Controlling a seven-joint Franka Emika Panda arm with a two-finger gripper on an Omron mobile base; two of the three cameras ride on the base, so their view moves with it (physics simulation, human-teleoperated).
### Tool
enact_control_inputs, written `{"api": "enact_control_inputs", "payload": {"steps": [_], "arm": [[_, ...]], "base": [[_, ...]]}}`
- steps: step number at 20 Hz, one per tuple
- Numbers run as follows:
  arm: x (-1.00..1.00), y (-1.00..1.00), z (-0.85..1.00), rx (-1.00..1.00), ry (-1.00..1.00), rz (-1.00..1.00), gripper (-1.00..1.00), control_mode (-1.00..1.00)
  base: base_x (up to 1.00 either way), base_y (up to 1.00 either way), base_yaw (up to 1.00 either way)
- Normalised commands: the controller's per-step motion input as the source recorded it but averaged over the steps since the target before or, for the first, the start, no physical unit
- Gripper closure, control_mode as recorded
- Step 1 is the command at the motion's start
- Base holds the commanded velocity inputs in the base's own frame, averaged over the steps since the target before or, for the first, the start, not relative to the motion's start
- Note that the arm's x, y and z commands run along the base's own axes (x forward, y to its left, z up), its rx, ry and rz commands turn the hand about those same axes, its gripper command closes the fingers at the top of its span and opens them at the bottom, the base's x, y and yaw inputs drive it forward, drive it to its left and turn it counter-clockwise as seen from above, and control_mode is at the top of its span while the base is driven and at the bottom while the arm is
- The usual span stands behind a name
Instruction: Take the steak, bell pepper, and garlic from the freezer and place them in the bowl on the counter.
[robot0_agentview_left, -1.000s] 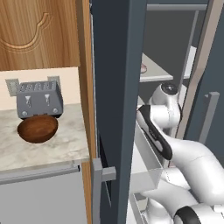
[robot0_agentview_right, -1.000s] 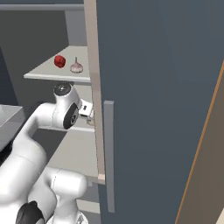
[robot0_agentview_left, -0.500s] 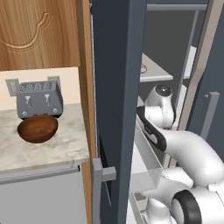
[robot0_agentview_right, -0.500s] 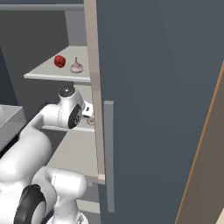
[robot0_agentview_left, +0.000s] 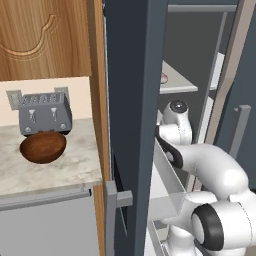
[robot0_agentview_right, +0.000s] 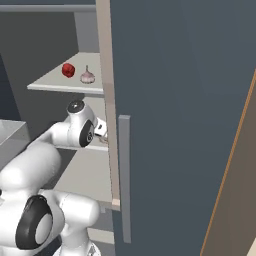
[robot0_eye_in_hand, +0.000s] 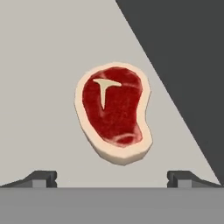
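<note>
Inside the freezer (robot0_agentview_right: 165, 100), the steak (robot0_eye_in_hand: 114, 111) lies flat on a pale shelf, directly ahead of the gripper (robot0_eye_in_hand: 112, 177). Fingers spread wide, holding nothing. Recommended: descend centred, straddle the slab's narrow width, then close squarely.

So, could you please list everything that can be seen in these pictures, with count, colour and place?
steak: one, red with a pale rim and a white T mark, lying flat on a pale grey shelf, ahead of the gripper
bell pepper: one, red, on the upper freezer shelf
garlic: one, pinkish-white, on the same shelf beside the bell pepper
freezer: one, dark blue-grey, door open, right of the counter
bowl: one, dark brown, on the counter in front of the toaster
toaster: one, grey, at the back of the counter
counter: one, beige marbled
gripper: one, dark fingertips, open, nothing between them
</note>
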Motion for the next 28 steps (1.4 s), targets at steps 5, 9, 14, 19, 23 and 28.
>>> {"api": "enact_control_inputs", "payload": {"steps": [5, 9, 14, 19, 23, 28], "arm": [[0.18, -0.02, -0.10, 0.00, 0.00, -0.08, -1.00, -1.00], [0.17, -0.10, -0.09, 0.00, 0.00, -0.02, -1.00, -1.00], [0.25, -0.06, -0.12, 0.00, 0.00, 0.00, -1.00, -1.00], [0.21, 0.00, -0.16, 0.00, 0.00, 0.00, -1.00, -1.00], [0.26, 0.00, -0.19, 0.00, 0.00, 0.00, -1.00, -1.00], [0.27, 0.00, -0.21, 0.00, 0.00, 0.00, -1.00, -1.00]], "base": [[0.00, 0.00, 0.00], [0.00, 0.00, 0.00], [0.00, 0.00, 0.00], [0.00, 0.00, 0.00], [0.00, 0.00, 0.00], [0.00, 0.00, 0.00]]}}
